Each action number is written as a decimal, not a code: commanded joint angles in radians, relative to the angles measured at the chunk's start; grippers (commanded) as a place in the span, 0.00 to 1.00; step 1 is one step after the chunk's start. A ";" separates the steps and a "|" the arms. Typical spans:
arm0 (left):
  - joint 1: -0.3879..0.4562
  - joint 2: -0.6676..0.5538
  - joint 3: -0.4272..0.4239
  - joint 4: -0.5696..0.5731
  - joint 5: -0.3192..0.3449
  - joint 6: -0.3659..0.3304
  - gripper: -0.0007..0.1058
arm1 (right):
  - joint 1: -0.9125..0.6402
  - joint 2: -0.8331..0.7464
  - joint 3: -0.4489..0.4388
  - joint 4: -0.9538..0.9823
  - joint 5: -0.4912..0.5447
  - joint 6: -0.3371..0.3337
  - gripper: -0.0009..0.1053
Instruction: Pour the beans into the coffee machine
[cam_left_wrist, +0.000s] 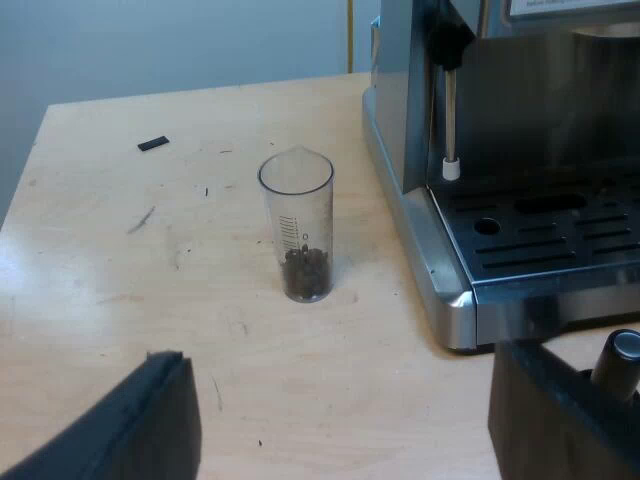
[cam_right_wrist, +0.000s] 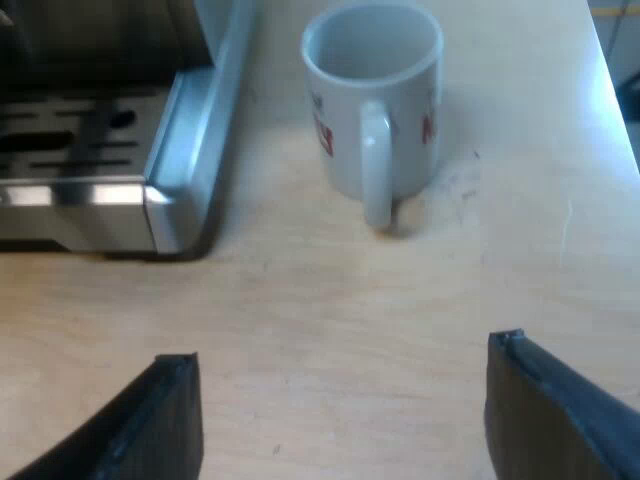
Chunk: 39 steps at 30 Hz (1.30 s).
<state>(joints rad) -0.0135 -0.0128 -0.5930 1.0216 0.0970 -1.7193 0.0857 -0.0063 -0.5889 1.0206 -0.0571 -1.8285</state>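
**On the table by the machine: beans in the glass, both pincers wide open and empty**

Closest to the left wrist camera, the left gripper (cam_left_wrist: 338, 358) hangs over the bare table (cam_left_wrist: 90, 260) with its two black fingers (cam_left_wrist: 130, 420) spread wide and nothing between them. Just past one finger pokes up a dark rod with a pale cap (cam_left_wrist: 622, 358); what it belongs to cannot be told. Beyond the open gap the measuring glass (cam_left_wrist: 297, 215) stands upright on the table, well apart from the fingers. The beans (cam_left_wrist: 305, 272) lie as a dark layer in its bottom. The glass is near the front corner of the espresso machine (cam_left_wrist: 410, 110) but does not touch it. At the machine's front is the slotted drip tray (cam_left_wrist: 560, 235), and a thin steam wand (cam_left_wrist: 449, 110) hangs above it. Farther off across the table lies a small black scrap (cam_left_wrist: 153, 144).

Over the table on the other side, the right gripper (cam_right_wrist: 345, 360) is likewise spread wide and holds nothing. Ahead of it stands a white mug (cam_right_wrist: 400, 90) with red markings, upright, its handle turned toward the gripper. It sits near the metal corner of the machine's base but apart from it.
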 joint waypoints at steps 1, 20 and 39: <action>0.000 0.025 -0.007 -0.015 -0.012 -0.009 0.60 | -0.001 -0.042 -0.046 0.010 -0.046 -0.036 0.59; 0.000 0.079 -0.007 -0.033 -0.012 -0.009 0.60 | 0.007 0.254 -0.244 -0.074 -0.462 -0.143 0.59; 0.000 0.079 -0.007 -0.033 -0.011 -0.009 0.60 | 0.307 0.534 -0.244 -0.304 -0.476 -0.193 0.59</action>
<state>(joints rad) -0.0135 0.0628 -0.5948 0.9986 0.0970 -1.7193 0.3829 0.5241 -0.8218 0.7391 -0.5347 -2.0040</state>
